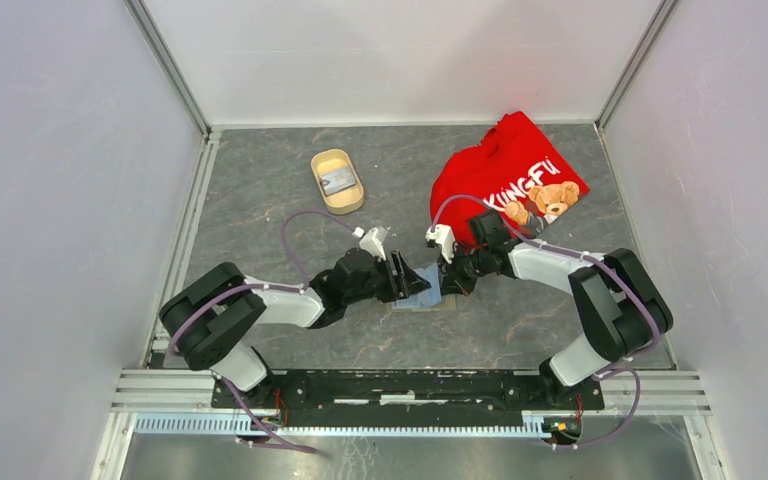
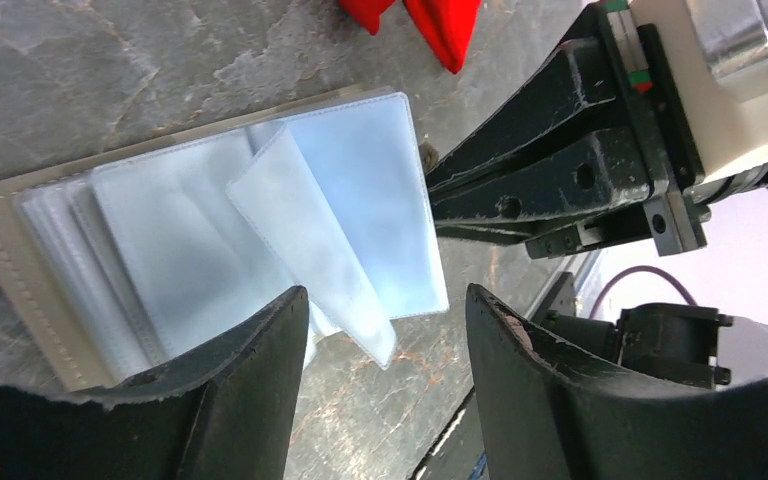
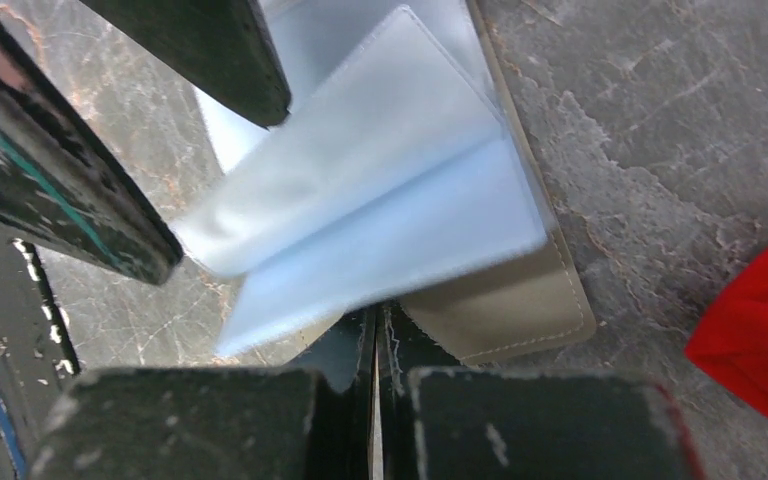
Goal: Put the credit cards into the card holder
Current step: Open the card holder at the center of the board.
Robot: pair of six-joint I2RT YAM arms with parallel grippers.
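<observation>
Left wrist view: card holder open at table centre. Left gripper fingers spread over it; right gripper fingers pressed together at its edge. Credit cards in beige tray, far side. Likely step: readying holder; next, fetch card

this looks like a robotics lab test cell: plain white panels set in aluminium posts wall in a grey marbled tabletop on three sides. two black-and-white robot arms, the left arm and the right arm, are bolted to a metal rail along the near edge, with purple cables looping off them.
</observation>
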